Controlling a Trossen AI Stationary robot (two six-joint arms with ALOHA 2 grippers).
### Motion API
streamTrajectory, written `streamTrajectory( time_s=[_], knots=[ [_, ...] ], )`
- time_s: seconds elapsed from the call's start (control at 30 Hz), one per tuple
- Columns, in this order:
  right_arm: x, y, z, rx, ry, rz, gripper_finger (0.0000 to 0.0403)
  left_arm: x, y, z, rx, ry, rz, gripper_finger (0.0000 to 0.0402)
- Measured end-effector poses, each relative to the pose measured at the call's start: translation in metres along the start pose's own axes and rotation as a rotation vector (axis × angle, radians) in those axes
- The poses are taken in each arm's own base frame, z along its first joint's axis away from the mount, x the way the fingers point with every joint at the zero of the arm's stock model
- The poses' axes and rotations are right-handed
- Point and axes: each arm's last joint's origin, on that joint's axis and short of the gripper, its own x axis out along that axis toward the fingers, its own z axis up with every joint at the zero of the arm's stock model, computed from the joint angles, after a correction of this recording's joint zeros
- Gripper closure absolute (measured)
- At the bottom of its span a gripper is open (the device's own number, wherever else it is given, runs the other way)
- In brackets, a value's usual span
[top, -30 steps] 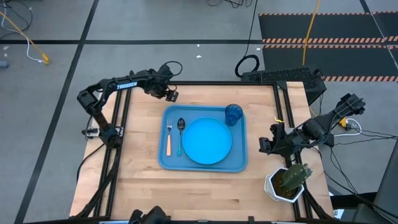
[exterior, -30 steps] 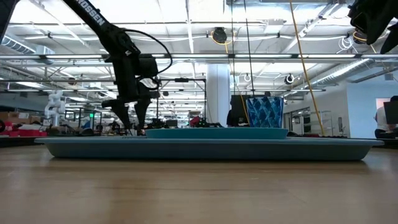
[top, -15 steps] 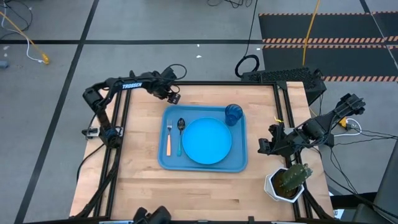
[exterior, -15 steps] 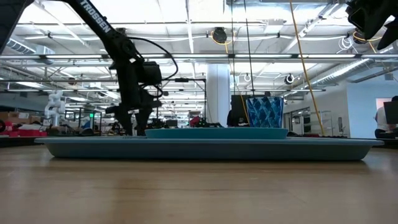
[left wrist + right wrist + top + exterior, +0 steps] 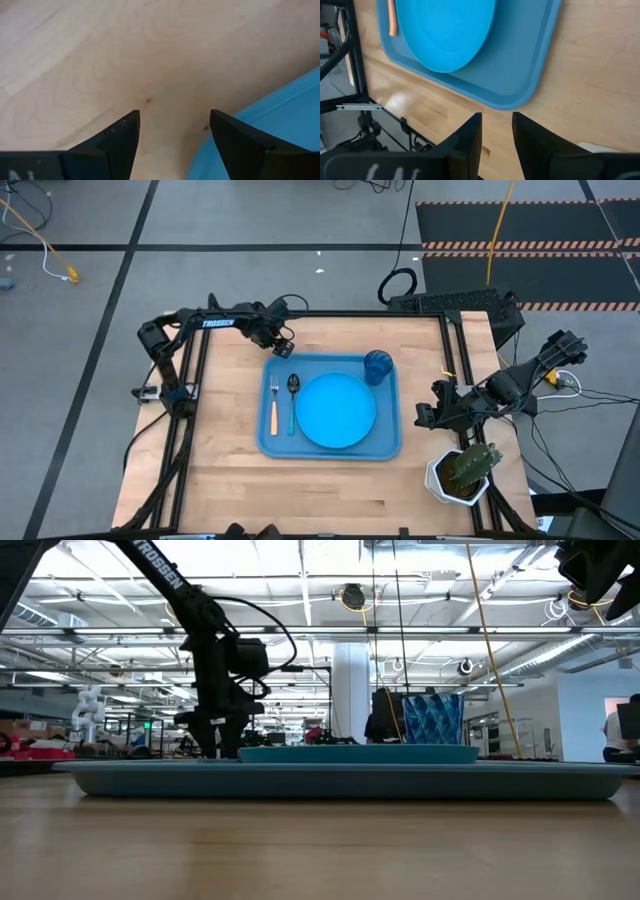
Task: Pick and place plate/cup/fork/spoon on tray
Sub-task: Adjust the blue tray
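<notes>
Pale wood surface (image 5: 220,450) is carrying the tray (image 5: 387,442), which is lying near the middle. On the tray the plate (image 5: 335,409) is sitting flat and filling most of its right part. Just left of the plate, the spoon (image 5: 293,398) is lying lengthwise with its dark bowl toward the far side, and the fork (image 5: 273,403) is lying parallel beside it, nearer the tray's left rim, tines pointing far. The cup (image 5: 377,366) is standing upright in the tray's far right corner, close to the plate's edge.

Beyond the tray's far left corner, the left claw (image 5: 284,346) is hanging low over bare wood with its fingers (image 5: 120,135) spread wide apart and gripping nothing; the tray's corner is showing just beside it in the left wrist view. Right of the tray, the right claw (image 5: 428,414) is waiting over the surface's right edge, its fingers (image 5: 470,134) standing a narrow gap apart and empty. A potted cactus (image 5: 463,470) is sitting at the near right corner.
</notes>
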Motion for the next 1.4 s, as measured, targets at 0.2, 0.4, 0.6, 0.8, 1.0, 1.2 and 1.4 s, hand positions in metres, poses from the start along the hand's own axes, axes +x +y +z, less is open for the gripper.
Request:
streamTrajectory(
  time_s=[0.2, 0.4, 0.6, 0.8, 1.0, 1.2, 1.4],
  knots=[
    [0.0, 0.0, 0.0, -0.004, 0.0, 0.0, 0.0305, 0.0, -0.002, -0.004, 0.028, 0.036, 0.011, 0.0158],
    [0.0, 0.0, 0.0, -0.008, 0.0, 0.0, 0.0305, -0.001, 0.004, -0.009, 0.049, 0.085, 0.063, 0.0158],
    [0.0, -0.003, 0.001, -0.006, -0.011, -0.028, 0.0305, -0.006, 0.014, -0.013, 0.047, 0.128, 0.133, 0.0158],
    [-0.001, -0.015, 0.006, 0.052, -0.061, -0.149, 0.0305, -0.04, 0.025, -0.015, 0.004, 0.053, 0.122, 0.0158],
    [0.0, -0.019, 0.01, 0.103, -0.083, -0.229, 0.0305, -0.1, 0.023, -0.028, -0.069, -0.138, 0.03, 0.0158],
    [0.016, -0.012, 0.014, 0.065, -0.071, -0.338, 0.0305, -0.152, 0.015, -0.052, -0.163, -0.31, -0.09, 0.0158],
    [0.048, 0.003, 0.019, -0.045, -0.008, -0.426, 0.0305, -0.178, 0.007, -0.072, -0.237, -0.381, -0.186, 0.0158]
  ],
)
